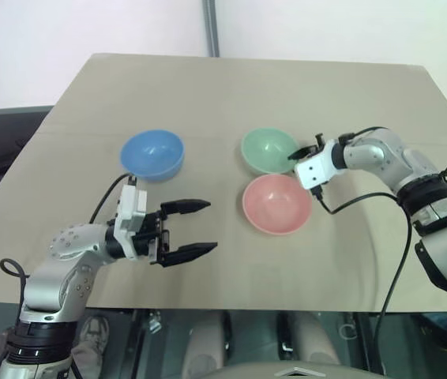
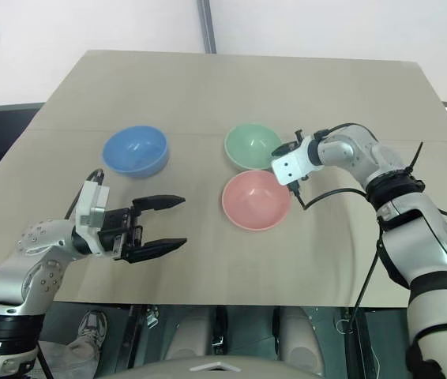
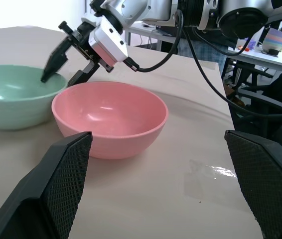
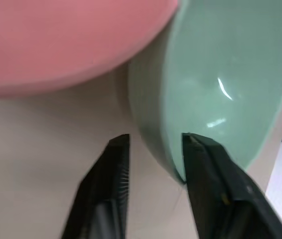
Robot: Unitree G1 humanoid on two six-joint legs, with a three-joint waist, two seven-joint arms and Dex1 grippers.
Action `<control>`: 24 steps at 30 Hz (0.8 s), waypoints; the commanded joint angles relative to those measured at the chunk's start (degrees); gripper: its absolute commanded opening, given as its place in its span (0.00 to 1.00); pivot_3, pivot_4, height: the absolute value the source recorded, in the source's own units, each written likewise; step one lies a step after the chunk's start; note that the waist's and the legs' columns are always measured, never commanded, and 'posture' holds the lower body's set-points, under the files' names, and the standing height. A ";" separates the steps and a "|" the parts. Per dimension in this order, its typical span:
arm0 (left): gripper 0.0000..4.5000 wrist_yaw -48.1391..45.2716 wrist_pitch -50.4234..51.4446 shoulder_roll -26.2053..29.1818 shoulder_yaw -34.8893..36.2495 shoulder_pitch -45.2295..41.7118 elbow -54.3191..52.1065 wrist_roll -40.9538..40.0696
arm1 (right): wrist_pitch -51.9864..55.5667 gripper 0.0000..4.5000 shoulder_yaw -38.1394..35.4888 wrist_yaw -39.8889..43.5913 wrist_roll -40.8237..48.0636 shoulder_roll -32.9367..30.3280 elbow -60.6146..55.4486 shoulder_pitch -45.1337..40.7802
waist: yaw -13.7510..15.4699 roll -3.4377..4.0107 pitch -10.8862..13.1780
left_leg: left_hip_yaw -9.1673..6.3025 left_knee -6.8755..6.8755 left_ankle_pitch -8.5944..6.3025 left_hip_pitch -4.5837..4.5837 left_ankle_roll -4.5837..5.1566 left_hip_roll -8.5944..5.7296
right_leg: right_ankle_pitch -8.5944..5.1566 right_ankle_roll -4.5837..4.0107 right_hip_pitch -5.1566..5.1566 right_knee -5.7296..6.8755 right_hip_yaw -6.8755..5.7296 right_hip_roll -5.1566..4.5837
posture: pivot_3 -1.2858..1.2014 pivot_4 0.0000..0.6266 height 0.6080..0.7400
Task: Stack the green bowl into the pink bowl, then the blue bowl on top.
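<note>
The green bowl [image 1: 264, 148] stands upright on the table, touching the pink bowl [image 1: 276, 204], which lies just nearer to me. The blue bowl [image 1: 152, 154] sits apart on the left. My right gripper [image 4: 153, 142] straddles the green bowl's right rim. One finger [image 4: 206, 164] is inside against the rim. The other finger [image 4: 113, 169] is outside, a little off the wall, so the jaws stand open. My left gripper [image 1: 210, 227] hovers wide open and empty, left of the pink bowl and pointing toward it.
All three bowls rest on a tan table [image 1: 231, 87], whose front edge [image 1: 208, 304] runs just below my left gripper. A black cable [image 1: 397, 237] loops from my right arm over the table's right side. A grey pole [image 1: 210, 28] rises behind the table.
</note>
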 commanded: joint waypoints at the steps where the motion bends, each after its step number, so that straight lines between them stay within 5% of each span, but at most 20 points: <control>1: 1.00 0.16 -0.24 0.82 1.71 0.58 -2.46 -1.07 | -2.66 0.05 -0.52 -1.66 -0.80 -0.52 0.40 -2.34 | 0.02 0.00 0.00 | 0.00 0.00 0.00 0.00 0.00 0.00 | 0.00 0.00 0.00 0.00 0.00 0.00 | 0.52 0.24 1.00; 7: 1.00 0.24 -0.42 0.24 1.51 0.39 -1.42 -1.11 | 1.72 0.05 -6.91 3.61 9.18 -1.47 -8.07 -1.99 | 0.01 0.13 0.09 | 0.02 0.00 0.00 0.00 -0.01 0.00 | 0.00 0.00 -0.01 0.00 0.02 0.00 | 0.52 0.24 1.00; 11: 1.00 0.62 -0.58 -1.55 0.35 -1.76 1.87 -0.64 | 23.93 0.05 -13.08 16.96 28.25 -3.11 -33.81 5.63 | 0.26 0.14 0.10 | 0.01 -0.01 0.00 0.00 -0.01 0.04 | 0.01 0.00 0.00 0.03 0.02 0.00 | 0.52 0.24 1.00; 15: 1.00 -0.66 -1.78 -2.02 -0.05 -5.67 7.02 0.69 | 44.62 0.05 -16.63 22.45 38.10 -10.39 -60.29 15.62 | 1.06 0.13 0.09 | -0.14 -0.02 -0.11 -0.04 0.17 0.03 | 0.01 0.00 0.05 0.00 -0.16 -0.03 | 0.52 0.24 1.00; 21: 1.00 -2.40 -3.43 -2.68 -1.36 -11.36 13.02 2.08 | 59.00 0.05 -16.29 24.33 39.32 -19.38 -78.14 24.98 | 1.58 0.13 0.09 | -0.13 0.05 -0.14 -0.04 0.23 -0.03 | 0.01 0.00 0.04 -0.01 -0.17 -0.04 | 0.52 0.24 1.00; 24: 1.00 -3.24 -3.75 -3.14 -2.03 -13.24 14.32 2.65 | 61.19 0.24 -15.74 24.17 37.22 -21.94 -80.72 27.41 | 1.30 0.12 0.08 | -0.10 0.06 -0.14 0.02 0.24 -0.01 | 0.01 0.00 0.04 0.02 -0.14 -0.02 | 0.52 0.24 1.00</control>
